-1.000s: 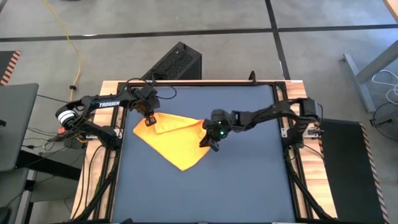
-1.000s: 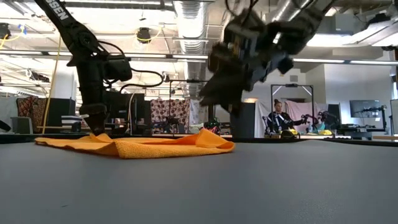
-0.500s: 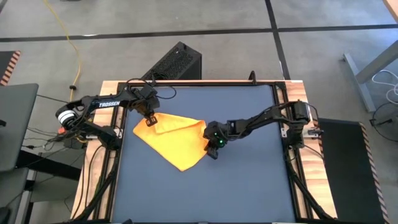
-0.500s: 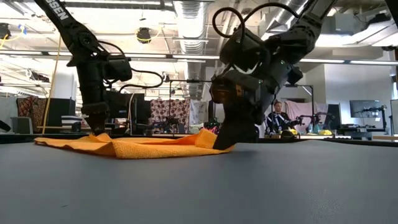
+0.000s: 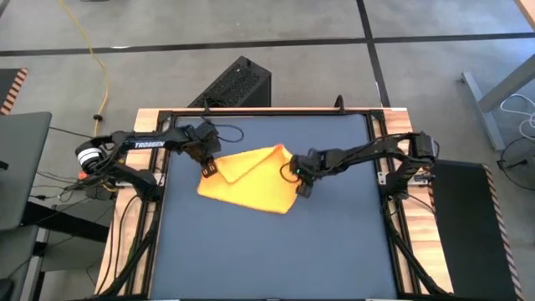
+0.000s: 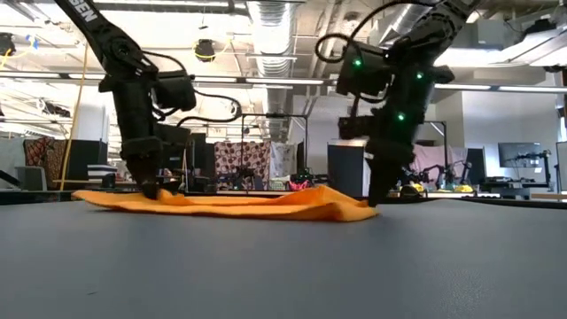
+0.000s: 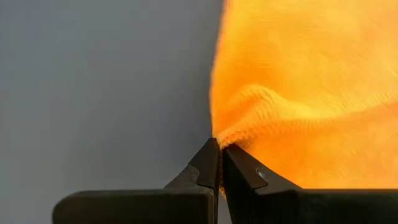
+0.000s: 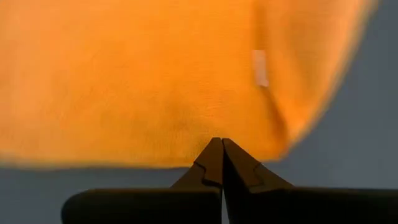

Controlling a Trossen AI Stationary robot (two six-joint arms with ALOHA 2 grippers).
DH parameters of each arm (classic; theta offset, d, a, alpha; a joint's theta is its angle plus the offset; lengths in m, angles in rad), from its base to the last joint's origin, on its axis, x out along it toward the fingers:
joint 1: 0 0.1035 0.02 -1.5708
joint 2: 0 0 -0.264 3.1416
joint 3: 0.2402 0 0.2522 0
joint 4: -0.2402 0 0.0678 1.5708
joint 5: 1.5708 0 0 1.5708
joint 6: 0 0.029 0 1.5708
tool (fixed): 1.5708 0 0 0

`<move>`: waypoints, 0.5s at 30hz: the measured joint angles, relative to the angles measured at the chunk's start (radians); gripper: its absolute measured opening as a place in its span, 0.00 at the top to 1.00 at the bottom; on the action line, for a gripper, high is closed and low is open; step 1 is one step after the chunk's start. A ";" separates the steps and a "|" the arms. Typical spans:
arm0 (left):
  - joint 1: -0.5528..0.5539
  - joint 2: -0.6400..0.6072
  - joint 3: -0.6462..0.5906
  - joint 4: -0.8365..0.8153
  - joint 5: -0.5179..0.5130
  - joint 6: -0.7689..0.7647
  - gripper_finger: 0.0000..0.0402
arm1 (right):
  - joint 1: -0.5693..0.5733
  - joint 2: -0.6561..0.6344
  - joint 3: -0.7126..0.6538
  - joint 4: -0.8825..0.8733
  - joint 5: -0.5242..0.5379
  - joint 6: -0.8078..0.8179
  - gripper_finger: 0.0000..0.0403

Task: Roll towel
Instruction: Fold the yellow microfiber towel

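The towel (image 5: 251, 177) lies flat in the far half of the tabletop (image 5: 334, 242). From above, the left claw (image 5: 206, 170) and right claw (image 5: 301, 188) sit at its opposite edges; only the wrist views show each clamped on fabric, with a small white tag (image 8: 260, 67) visible.

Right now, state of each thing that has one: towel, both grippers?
towel: lying flat on the table, partly folded over, not rolled, held at two edges.
left gripper: shut on the towel's left edge, down at table level.
right gripper: shut on the towel's right edge, down at table level.
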 joint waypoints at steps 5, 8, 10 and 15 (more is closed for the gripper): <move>-0.109 0.000 0.000 0.067 -0.038 -0.072 1.00 | -0.036 -0.130 0.004 -0.055 -0.100 -0.010 0.93; -0.140 0.000 0.000 0.110 -0.056 -0.100 1.00 | -0.012 -0.187 -0.025 -0.032 -0.227 -0.015 0.91; -0.149 0.000 0.000 0.129 -0.068 -0.106 1.00 | 0.019 -0.214 -0.075 0.058 -0.269 -0.006 0.91; -0.147 0.000 0.000 0.118 -0.092 -0.092 1.00 | 0.095 -0.178 -0.234 0.360 -0.288 0.098 0.94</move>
